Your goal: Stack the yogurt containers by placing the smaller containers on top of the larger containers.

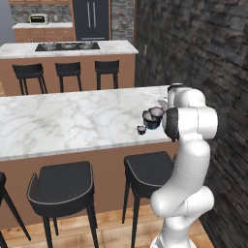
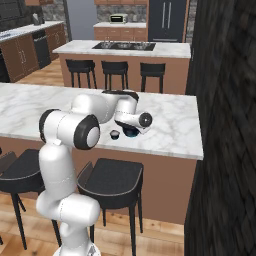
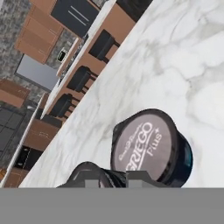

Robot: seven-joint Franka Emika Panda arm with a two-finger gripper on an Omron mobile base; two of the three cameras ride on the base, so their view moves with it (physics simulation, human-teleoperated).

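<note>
On the counter (image 1: 72,121) I count one large yogurt tub (image 3: 153,146) and two small cups: one (image 1: 141,129) near the front edge, one (image 1: 147,115) beside the tub. Three black stools (image 1: 63,186) stand below the front edge, and three stools (image 1: 68,70) at the far island (image 1: 68,60).

small cup (image 2: 114,134) on marble counter (image 2: 170,125), beside wrist.

Your arm's white wrist hides part of the big tub (image 1: 154,121), and the grey band cuts off the small cup (image 3: 89,175).
</note>
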